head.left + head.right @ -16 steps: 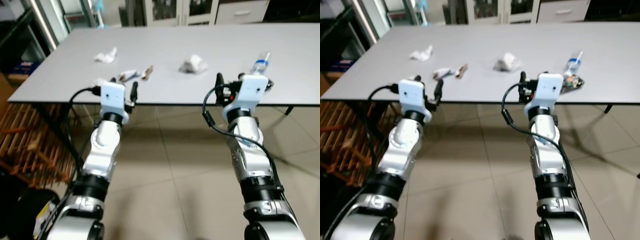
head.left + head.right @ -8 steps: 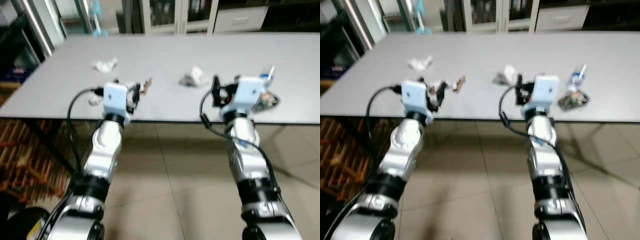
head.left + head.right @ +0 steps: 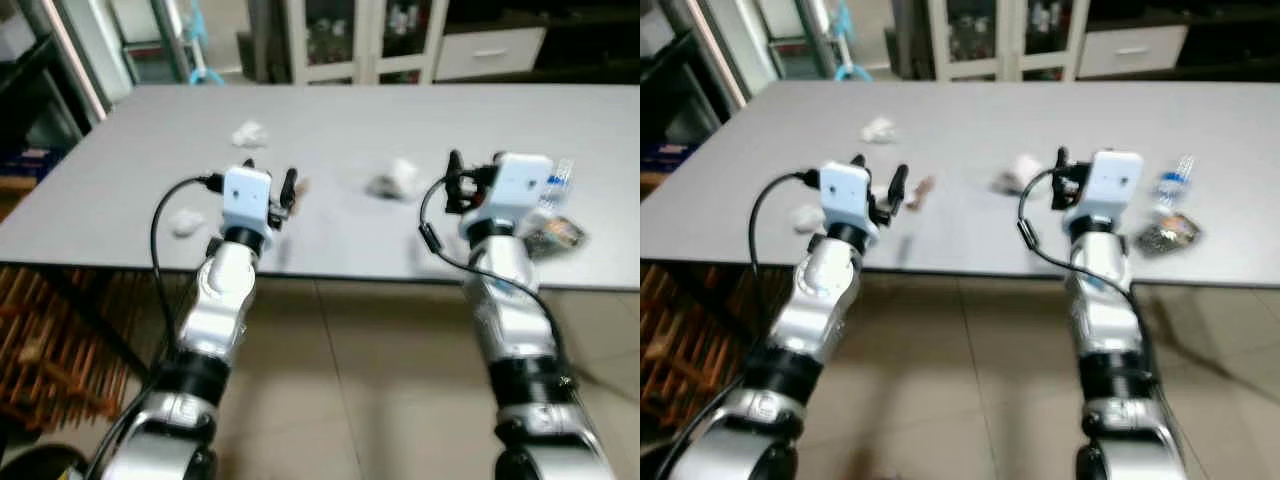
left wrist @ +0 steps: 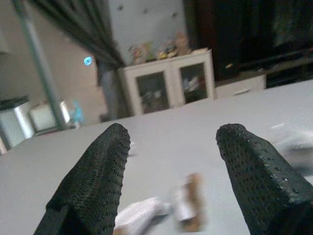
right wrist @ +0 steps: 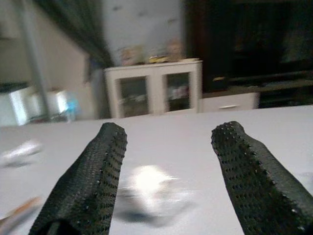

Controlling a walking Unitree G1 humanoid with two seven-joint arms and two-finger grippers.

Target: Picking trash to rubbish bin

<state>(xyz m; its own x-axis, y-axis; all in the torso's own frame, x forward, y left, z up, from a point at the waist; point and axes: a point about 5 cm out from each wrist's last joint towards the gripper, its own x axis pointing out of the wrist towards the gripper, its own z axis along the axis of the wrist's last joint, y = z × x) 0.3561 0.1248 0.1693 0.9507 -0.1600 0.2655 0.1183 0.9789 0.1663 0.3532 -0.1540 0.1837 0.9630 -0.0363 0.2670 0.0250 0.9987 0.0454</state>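
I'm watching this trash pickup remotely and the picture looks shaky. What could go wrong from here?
The head views are blurred, so aim at the small wrapper ahead of the open left hand may be off. The crumpled tissue before the open right hand is light; a finger could push it away instead of closing on it. The bottle lies beside the right arm near the table edge and might get knocked off.

Three paper wads (image 3: 249, 133), one bottle (image 3: 1171, 186), three wrappers (image 3: 1168, 235)
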